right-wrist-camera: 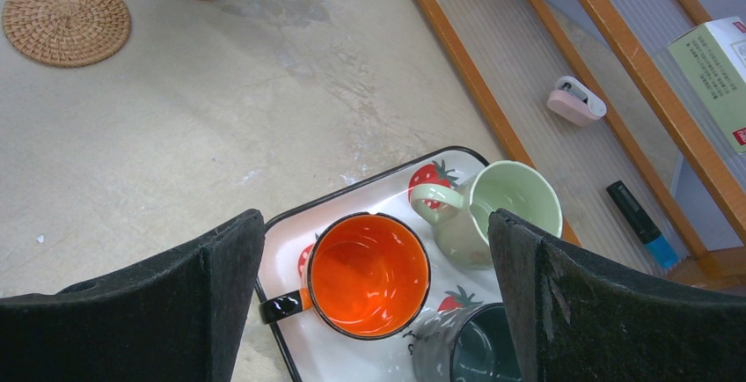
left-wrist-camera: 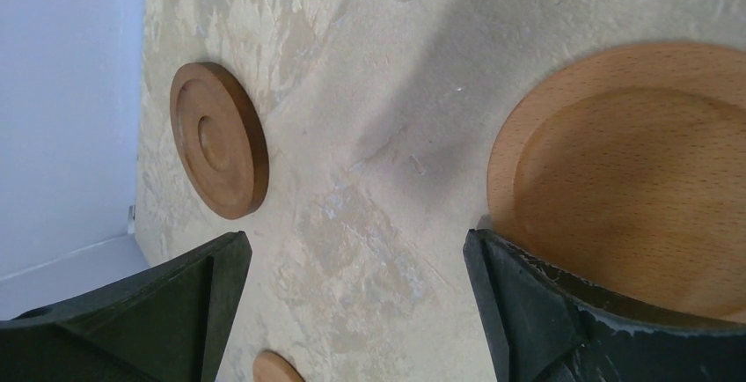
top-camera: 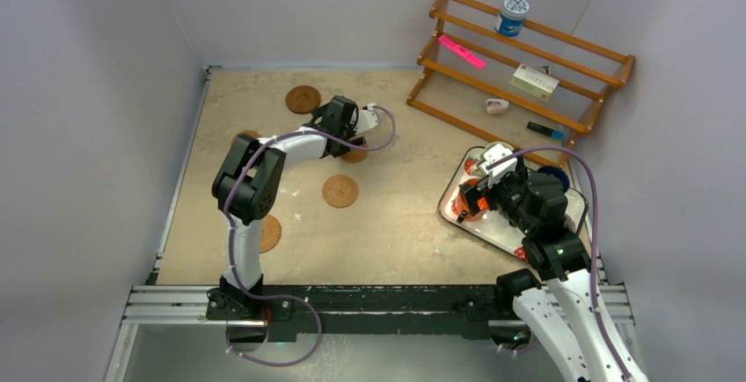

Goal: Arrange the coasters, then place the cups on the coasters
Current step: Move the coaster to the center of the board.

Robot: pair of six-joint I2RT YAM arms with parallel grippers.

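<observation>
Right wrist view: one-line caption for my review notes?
Open right gripper hovers over orange mug and pale green mug on the strawberry tray; woven coaster lies beyond.

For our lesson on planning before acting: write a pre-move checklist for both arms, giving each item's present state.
1. Left gripper open: ok.
2. Right gripper open: ok.
3. Wooden coaster centred between left fingers: not ok, off to one side.
4. Orange mug upright on tray: ok.
5. Coasters arranged: not ok, scattered on table.
6. All mugs visible: cannot tell, right arm hides part of tray.
</observation>
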